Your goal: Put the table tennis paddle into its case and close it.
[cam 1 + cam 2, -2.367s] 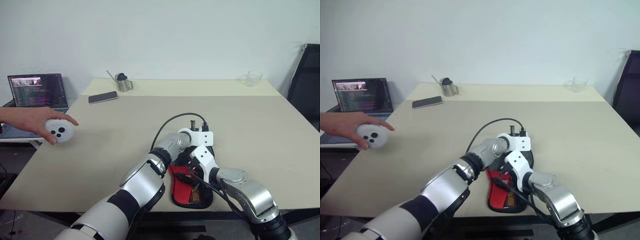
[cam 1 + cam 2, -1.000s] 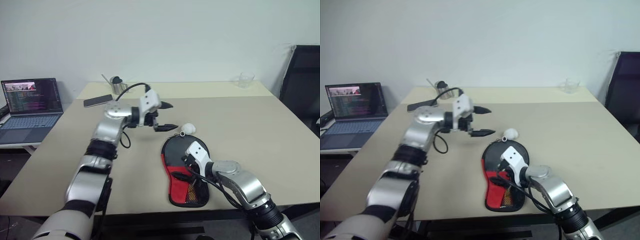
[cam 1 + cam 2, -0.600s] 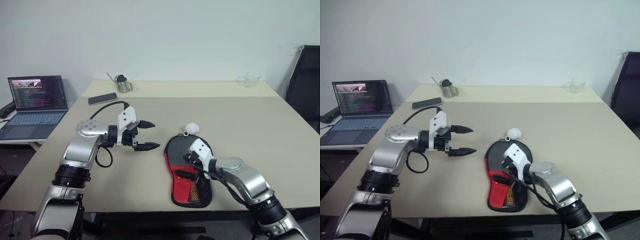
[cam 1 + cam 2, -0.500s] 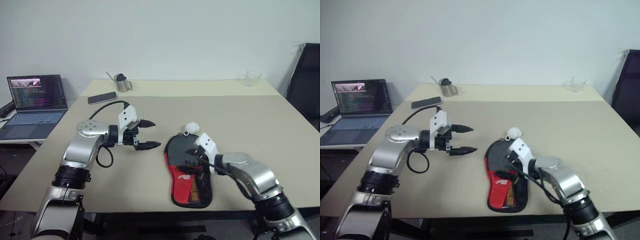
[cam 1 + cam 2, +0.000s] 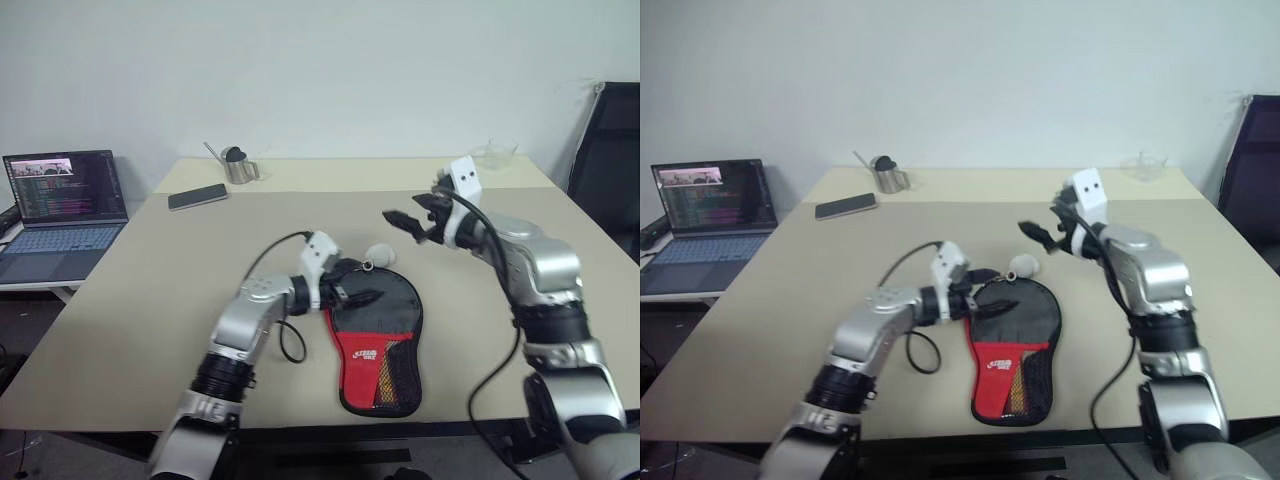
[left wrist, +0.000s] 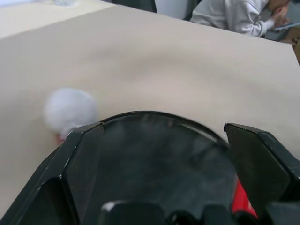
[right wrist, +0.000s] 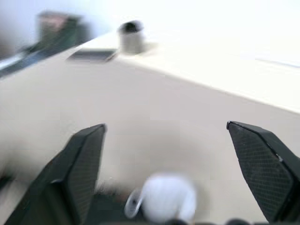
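Left eye view shows the case (image 5: 376,335) lying flat on the table (image 5: 150,300), close to the near edge and about in the middle. It is shaped like a paddle. The round top part is black, and the lower part is a red panel with a small white logo and a dark mesh pocket beside it. A black zipper rim runs around it. The paddle cannot be seen apart from the case (it may be inside, but that is hard to tell from here).

A small white ball (image 5: 379,256) sits just past the round end of the case, touching or almost touching it. In the left wrist view it looks like a soft white blur (image 6: 70,110) next to the black round top (image 6: 154,154).

The left gripper (image 5: 352,284) is low over the top of the case, at its left side. Its two black fingers are spread wide with nothing between them. In its wrist view the fingers (image 6: 82,164) stand on either side of the black round part.

The right gripper (image 5: 412,220) is up in the air, well above the table and past the ball. Its fingers are spread wide too, and it holds nothing.

Far back on the table are a phone (image 5: 198,197), a small metal cup (image 5: 238,166) and a clear glass (image 5: 493,155). A laptop (image 5: 60,200) sits on a side desk to the left.
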You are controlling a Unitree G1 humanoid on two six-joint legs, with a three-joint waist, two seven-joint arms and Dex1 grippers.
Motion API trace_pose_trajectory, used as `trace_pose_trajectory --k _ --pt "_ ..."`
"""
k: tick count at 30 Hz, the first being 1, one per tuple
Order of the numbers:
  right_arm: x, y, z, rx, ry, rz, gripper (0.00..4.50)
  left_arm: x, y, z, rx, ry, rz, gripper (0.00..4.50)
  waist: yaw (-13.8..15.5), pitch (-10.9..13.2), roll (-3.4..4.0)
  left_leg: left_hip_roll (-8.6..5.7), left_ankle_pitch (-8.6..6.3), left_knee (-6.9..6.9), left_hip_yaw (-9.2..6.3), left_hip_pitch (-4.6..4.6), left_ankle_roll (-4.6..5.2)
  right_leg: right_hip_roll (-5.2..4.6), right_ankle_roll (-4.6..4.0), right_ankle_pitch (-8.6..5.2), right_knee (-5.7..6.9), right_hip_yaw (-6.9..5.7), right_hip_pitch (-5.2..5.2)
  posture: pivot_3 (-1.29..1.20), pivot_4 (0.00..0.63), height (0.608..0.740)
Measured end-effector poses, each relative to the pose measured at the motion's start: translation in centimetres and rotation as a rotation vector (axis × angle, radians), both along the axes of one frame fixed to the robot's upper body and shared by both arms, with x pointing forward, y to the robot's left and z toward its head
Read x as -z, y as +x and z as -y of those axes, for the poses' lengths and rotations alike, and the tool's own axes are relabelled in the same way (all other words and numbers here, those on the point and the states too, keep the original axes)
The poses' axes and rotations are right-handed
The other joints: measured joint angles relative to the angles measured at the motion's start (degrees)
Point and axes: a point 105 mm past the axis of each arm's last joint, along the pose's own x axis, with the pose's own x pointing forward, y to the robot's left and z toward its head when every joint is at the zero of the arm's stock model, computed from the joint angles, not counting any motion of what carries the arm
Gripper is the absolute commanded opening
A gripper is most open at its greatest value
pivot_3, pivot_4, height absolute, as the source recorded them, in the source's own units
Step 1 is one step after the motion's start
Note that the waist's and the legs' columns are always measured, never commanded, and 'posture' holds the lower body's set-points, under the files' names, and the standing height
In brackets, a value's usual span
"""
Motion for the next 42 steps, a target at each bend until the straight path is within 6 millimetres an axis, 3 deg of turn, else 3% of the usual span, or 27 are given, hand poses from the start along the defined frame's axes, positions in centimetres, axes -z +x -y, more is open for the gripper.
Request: trace_pose_trajectory --k 6,14,22,42 --pt "3.9 3.6 -1.3 0.109 -0.008 -0.133 4.50 4.3 1.1 0.9 -0.131 0.127 -0.010 4.49 -0.19 0.02 0.03 -0.05 0.01 0.00 0.19 -0.22 -0.02 -0.04 -0.01 0.00 -0.03 0.11 -0.28 0.00 0.150 0.740" --pt "5.5 5.1 -1.6 0.197 -0.012 -0.193 4.50 4.5 1.3 0.9 -0.150 0.160 0.030 4.49 -0.19 -0.05 0.13 -0.05 0.03 0.06 0.19 -0.65 -0.05 -0.06 -0.03 0.02 0.06 0.16 -0.74 0.00 0.150 0.740" --pt "9.8 5.0 -1.2 0.367 0.067 -0.371 4.50 4.6 1.2 0.8 -0.156 0.178 0.019 4.49 -0.32 -0.23 0.29 -0.04 0.03 0.06 0.20 -0.62 -0.05 -0.05 -0.03 0.02 0.12 0.21 -0.73 0.00 0.150 0.740" --pt "11.3 4.4 -2.3 0.422 0.210 -0.510 4.50 5.2 1.8 1.5 -0.149 0.143 -0.026 4.49 -0.30 -0.34 0.41 -0.04 0.02 0.10 0.15 -0.35 -0.01 -0.05 -0.04 0.03 0.10 0.09 -0.33 0.00 0.150 0.740"
